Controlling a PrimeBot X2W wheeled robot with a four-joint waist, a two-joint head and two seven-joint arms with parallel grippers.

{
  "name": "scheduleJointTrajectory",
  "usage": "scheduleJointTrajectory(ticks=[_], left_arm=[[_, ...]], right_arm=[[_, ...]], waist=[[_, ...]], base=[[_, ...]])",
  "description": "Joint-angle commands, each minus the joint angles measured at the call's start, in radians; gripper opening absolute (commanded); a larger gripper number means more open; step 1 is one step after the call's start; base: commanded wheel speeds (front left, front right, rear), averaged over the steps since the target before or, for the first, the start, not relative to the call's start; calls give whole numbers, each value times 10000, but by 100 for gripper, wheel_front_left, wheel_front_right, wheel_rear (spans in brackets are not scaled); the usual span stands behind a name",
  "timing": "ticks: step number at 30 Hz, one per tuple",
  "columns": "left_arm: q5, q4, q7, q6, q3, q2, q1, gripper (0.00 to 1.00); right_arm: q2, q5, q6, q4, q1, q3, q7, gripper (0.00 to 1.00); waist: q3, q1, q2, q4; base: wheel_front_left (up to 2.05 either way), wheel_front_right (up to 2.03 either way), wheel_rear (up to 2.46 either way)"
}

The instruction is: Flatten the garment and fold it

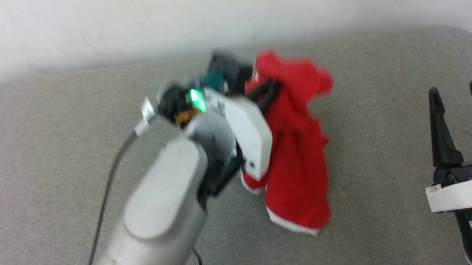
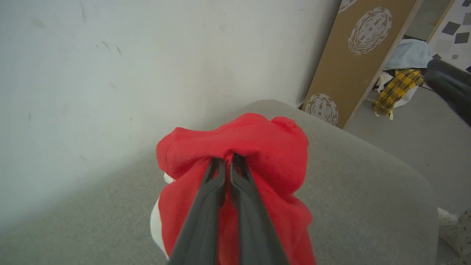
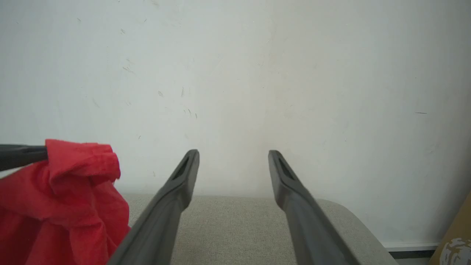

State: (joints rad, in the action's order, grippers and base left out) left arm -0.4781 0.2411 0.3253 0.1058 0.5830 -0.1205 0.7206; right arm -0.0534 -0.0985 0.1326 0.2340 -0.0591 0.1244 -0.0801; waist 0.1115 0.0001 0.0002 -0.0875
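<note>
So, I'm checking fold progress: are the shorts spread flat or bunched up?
Bunched. The shorts hang crumpled from the left gripper, which is shut on a pinch of fabric; their lower end rests on the grey cushion.

Light: bright, even and diffuse; the white wall [image 3: 279, 73] beyond the right pincer [image 3: 233, 154] looks washed out.
Shadows: a soft grey patch on the surface [image 2: 92, 221] beside the left pincer [image 2: 228, 159].
Blur: the head view smears the left arm [image 1: 162, 210] and the red shorts [image 1: 300, 152]; the wrist views are crisper.
Glare: a green lamp [image 1: 196, 98] blooms behind the left pincer.
Edges: wide-angle bending in the wrist views.
</note>
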Motion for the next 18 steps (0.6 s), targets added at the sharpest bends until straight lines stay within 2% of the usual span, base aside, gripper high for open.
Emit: scheduleJointTrajectory(ticks=[1, 5, 8, 10, 12, 18], left_arm=[[19, 288, -301, -29, 73, 112, -399, 0], [129, 1522, -954, -179, 575, 346, -1274, 0], [92, 2315, -962, -188, 903, 463, -1577, 0], [-12, 2663, -946, -198, 1019, 532, -1636, 37], [-146, 2834, -1050, -214, 1042, 586, -1595, 100], [-341, 2474, -1960, -409, 746, 644, -1196, 100]], right_arm=[[31, -63, -19, -26, -163, -26, -49, 100], [31, -114, -19, -58, -226, -27, -99, 100], [31, -116, -19, -74, -255, -43, -105, 100], [31, -106, -19, -102, -272, -49, -105, 100], [31, -106, -19, -138, -304, -49, -112, 100], [31, -97, -19, -260, -292, -82, -99, 100]], waist=[[252, -1, -2, -225], [470, -1, -2, -305], [630, -1, -2, -282], [708, -1, -2, -227], [751, -1, -2, -150], [528, -1, -2, 126]], base=[[0, 0, 0], [0, 0, 0], [0, 0, 0], [0, 0, 0], [0, 0, 0], [0, 0, 0]])
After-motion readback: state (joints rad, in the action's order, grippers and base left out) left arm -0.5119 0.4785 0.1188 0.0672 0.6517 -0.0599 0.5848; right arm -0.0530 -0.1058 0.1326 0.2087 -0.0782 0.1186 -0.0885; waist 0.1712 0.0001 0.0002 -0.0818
